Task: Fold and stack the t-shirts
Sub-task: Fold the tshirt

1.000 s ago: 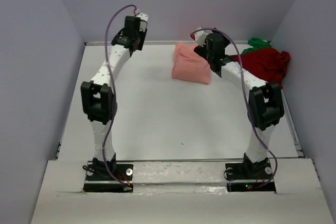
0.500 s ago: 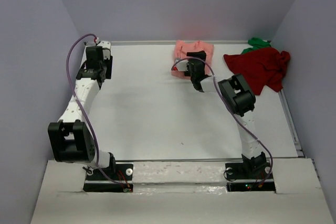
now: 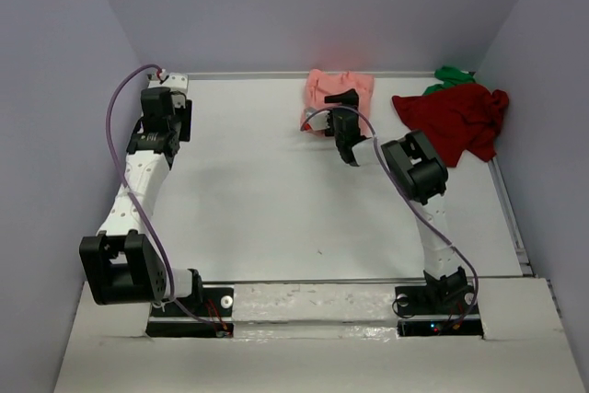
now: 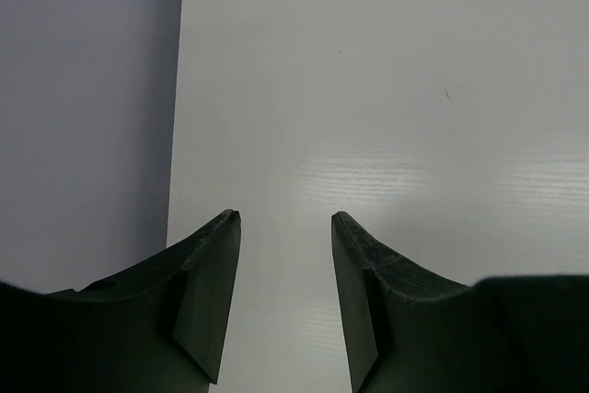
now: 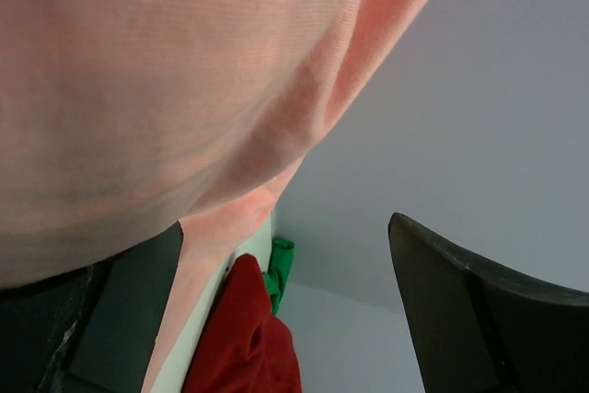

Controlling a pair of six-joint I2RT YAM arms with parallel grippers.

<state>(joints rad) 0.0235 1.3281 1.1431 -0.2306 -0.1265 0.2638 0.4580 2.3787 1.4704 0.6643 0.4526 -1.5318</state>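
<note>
Left gripper: your jaws stand spread, above the table at 10 o'clock.
Right gripper: spread wide, salmon-pink t-shirt against one finger, 12 o'clock.
Dark red t-shirt: 2 o'clock, touching the green t-shirt.

The pink shirt lies at the far edge of the table, a little right of the middle. It is folded into a small rough rectangle, fairly flat, and a bit of it pokes out toward the near side on the left. Up close, its cloth has fine ribs and a rolled fold. The dark red shirt lies to the right of the pink one, not touching it, near the far right corner. It is spread out but wrinkly, with bumpy edges. The green shirt shows only as a small crumple behind the red one, touching its far edge.
</note>
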